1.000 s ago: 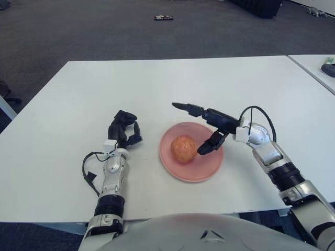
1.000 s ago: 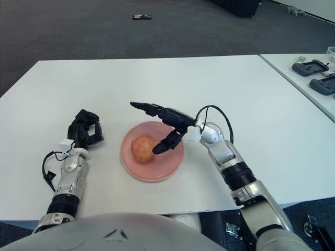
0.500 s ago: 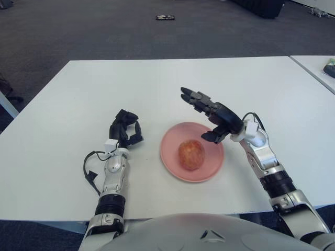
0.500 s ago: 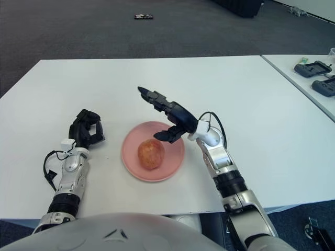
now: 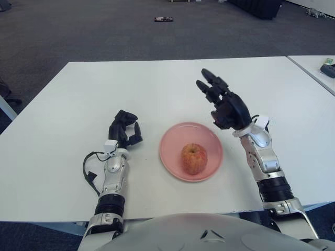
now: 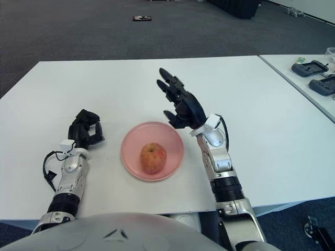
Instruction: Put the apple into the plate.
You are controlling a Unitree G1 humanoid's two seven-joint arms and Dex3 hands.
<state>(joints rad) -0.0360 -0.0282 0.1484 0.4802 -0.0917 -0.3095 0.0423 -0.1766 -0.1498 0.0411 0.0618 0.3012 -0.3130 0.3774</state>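
Note:
A red-yellow apple [image 5: 194, 158] sits upright in the pink plate [image 5: 170, 156] near the table's front middle. My right hand [image 5: 222, 102] is raised above the plate's far right rim, fingers spread, holding nothing, clear of the apple. It also shows in the right eye view [image 6: 180, 104]. My left hand [image 5: 124, 129] rests on the table to the left of the plate, fingers curled, empty.
The white table [image 5: 157, 83] extends far behind the plate. A second table at the right holds dark devices [image 6: 314, 68]. A small dark object [image 5: 163, 19] lies on the carpet far back.
My right hand lifted up and back to the right of the plate. The apple settled slightly rightward in the plate. The left hand has not moved.

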